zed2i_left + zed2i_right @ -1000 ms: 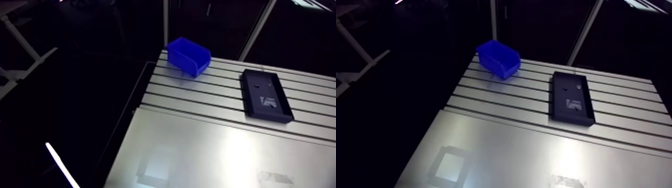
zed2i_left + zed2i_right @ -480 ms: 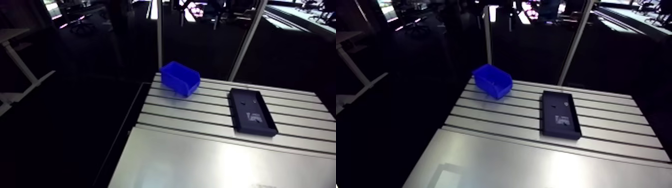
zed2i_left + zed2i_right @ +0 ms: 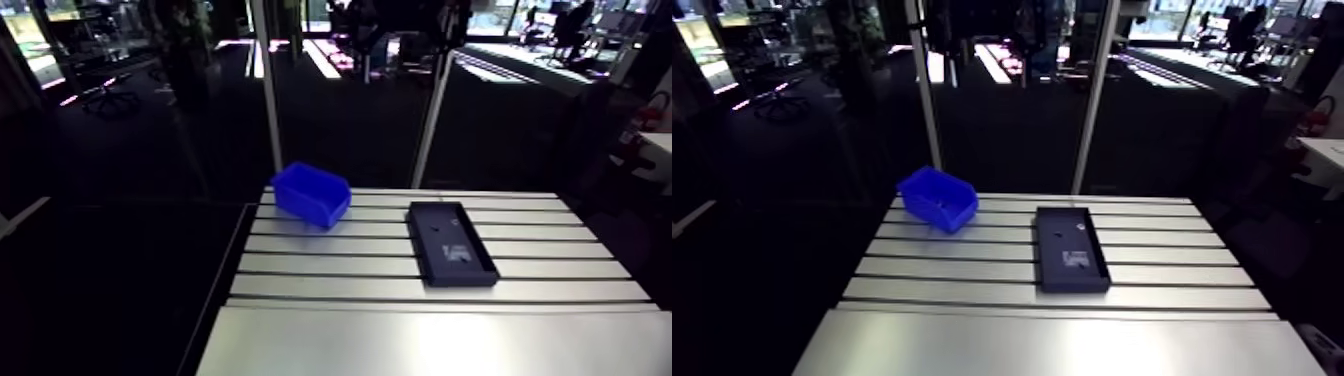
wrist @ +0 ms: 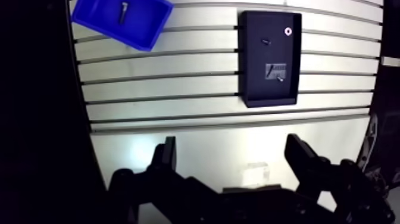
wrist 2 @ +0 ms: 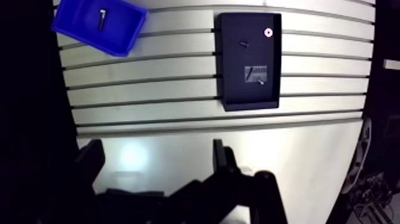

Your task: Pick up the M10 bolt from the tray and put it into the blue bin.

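In the wrist view the blue bin [image 4: 143, 31] lies far ahead of the gripper, off to one side, and a dark bolt [image 4: 123, 11] rests inside it. The black tray [image 4: 257, 83] lies ahead on the slotted table, holding a small white washer [image 4: 288, 31], a small dark screw [image 4: 266, 42] and a grey label. My gripper [image 4: 233, 158] hovers high over the smooth plate, open, with nothing between its fingers. The arm view shows the bin [image 3: 312, 193] and the tray [image 3: 450, 243] side by side, but not the gripper.
The slotted table [image 3: 340, 268] ends in a dark drop on the bin's side. A smooth metal plate [image 3: 420, 345] covers the table's near part. An upright post [image 3: 428, 120] stands behind the table.
The arm view has swung up and back, so the whole picture has shifted and more of the room shows. Bin and tray keep their places on the table.
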Motion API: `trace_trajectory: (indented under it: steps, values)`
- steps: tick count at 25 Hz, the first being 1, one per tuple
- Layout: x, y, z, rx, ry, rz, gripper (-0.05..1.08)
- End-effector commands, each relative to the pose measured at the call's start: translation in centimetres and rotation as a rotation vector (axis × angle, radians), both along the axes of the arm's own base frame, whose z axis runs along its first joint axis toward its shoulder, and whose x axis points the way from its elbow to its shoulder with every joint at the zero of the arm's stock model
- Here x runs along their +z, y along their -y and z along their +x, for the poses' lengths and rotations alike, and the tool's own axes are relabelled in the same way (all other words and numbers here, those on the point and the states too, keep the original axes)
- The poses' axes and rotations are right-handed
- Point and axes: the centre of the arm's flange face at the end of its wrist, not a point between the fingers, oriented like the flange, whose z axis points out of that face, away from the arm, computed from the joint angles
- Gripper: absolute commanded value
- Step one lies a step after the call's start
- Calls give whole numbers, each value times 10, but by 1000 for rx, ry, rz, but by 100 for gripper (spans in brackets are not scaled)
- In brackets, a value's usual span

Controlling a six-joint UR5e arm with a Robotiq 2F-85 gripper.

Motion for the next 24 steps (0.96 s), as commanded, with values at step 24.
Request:
trace_trajectory:
  steps: [24]
  values:
    - [18,-53,2,42,-4,-7,2]
